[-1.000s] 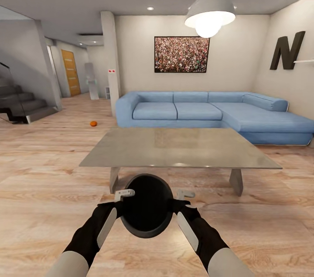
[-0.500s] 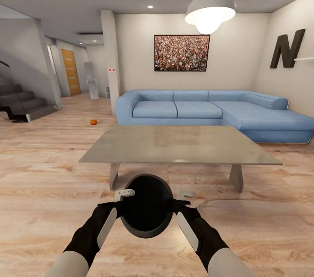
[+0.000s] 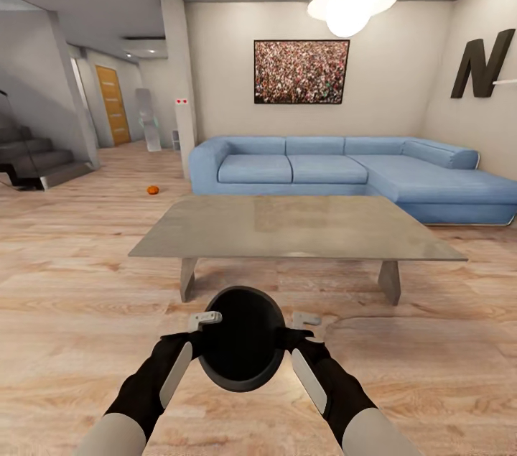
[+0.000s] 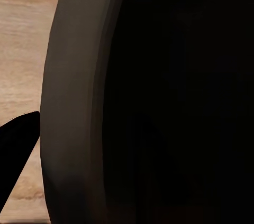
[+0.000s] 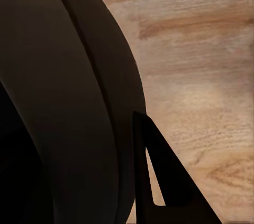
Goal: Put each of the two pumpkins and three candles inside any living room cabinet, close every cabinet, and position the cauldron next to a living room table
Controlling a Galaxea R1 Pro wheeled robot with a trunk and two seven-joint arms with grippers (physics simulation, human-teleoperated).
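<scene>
A round black cauldron [image 3: 243, 337] is held in front of the robot, above the pale wooden floor [image 3: 64, 298], its wide mouth facing the head camera. The left pincer [image 3: 204, 319] grips its rim on one side and the right pincer [image 3: 304, 317] on the opposite side; both are closed against the pot's wall. In the left wrist view the cauldron's dark belly [image 4: 159, 97] is seen very close, with one black finger [image 4: 16, 150] beside it. In the right wrist view the pot [image 5: 63, 108] curves past a black finger [image 5: 164, 182] over the floorboards.

Just beyond the cauldron stands a low grey table [image 3: 294, 226] with a bare top. Behind it is a long blue corner sofa [image 3: 337, 172]. A small orange pumpkin [image 3: 152, 189] lies on the floor near the sofa's left end, well apart from the robot.
</scene>
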